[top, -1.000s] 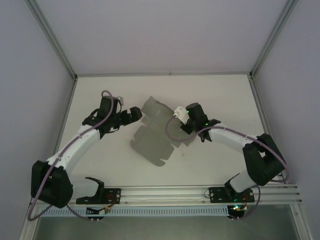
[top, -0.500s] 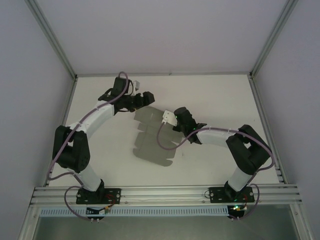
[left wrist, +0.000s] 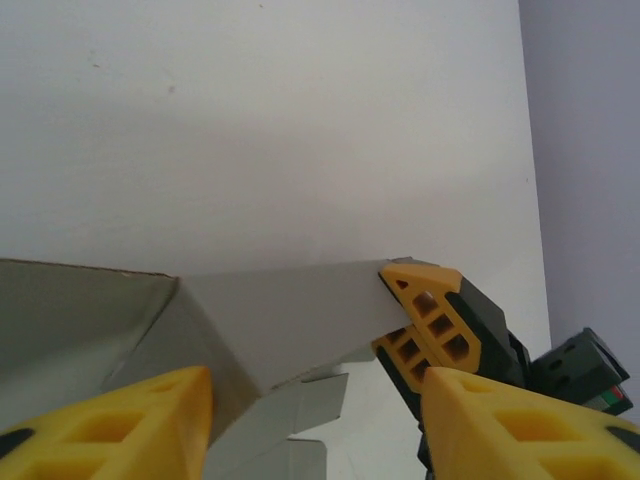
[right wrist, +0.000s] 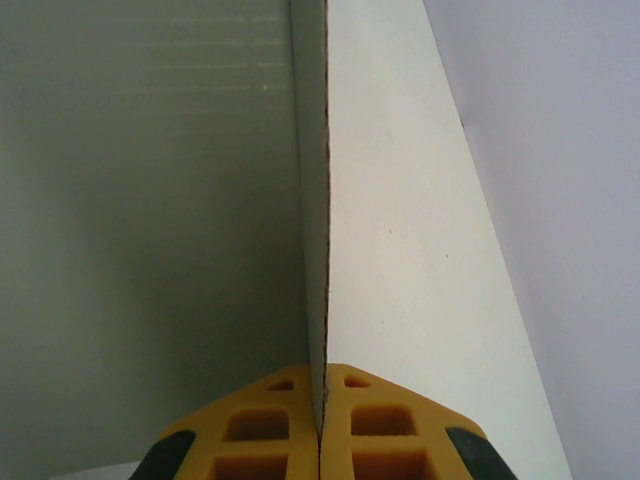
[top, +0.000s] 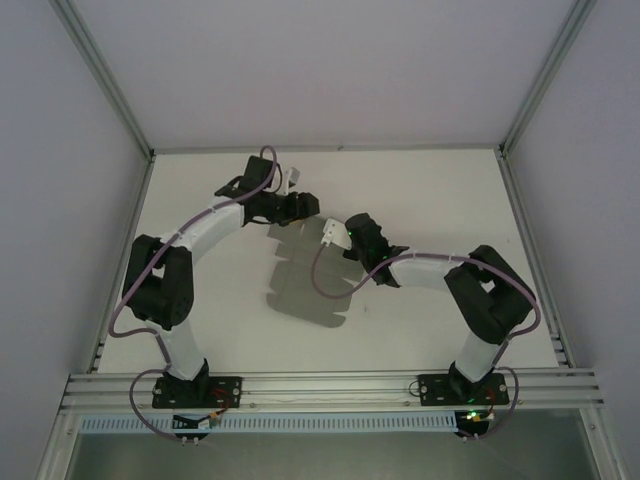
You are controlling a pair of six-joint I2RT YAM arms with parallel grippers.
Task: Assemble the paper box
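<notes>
L arm reaches far out, elbow bent. The left gripper (top: 303, 206) sits at the far edge of the paper box (top: 300, 285), fingers spread either side of a raised flap (left wrist: 300, 310). R arm curls inward, and the right gripper (right wrist: 320, 405) is clamped on that flap's edge. Count: 1 box sheet, partly folded on the table (top: 440, 200), and 2 arms.

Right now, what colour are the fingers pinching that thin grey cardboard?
Bright yellow fingers on the grey cardboard, clearest in right wrist view.

The white surface (top: 450, 195) bears the grey paper box (top: 300, 295) (one flap upright), near the surface's middle.
</notes>
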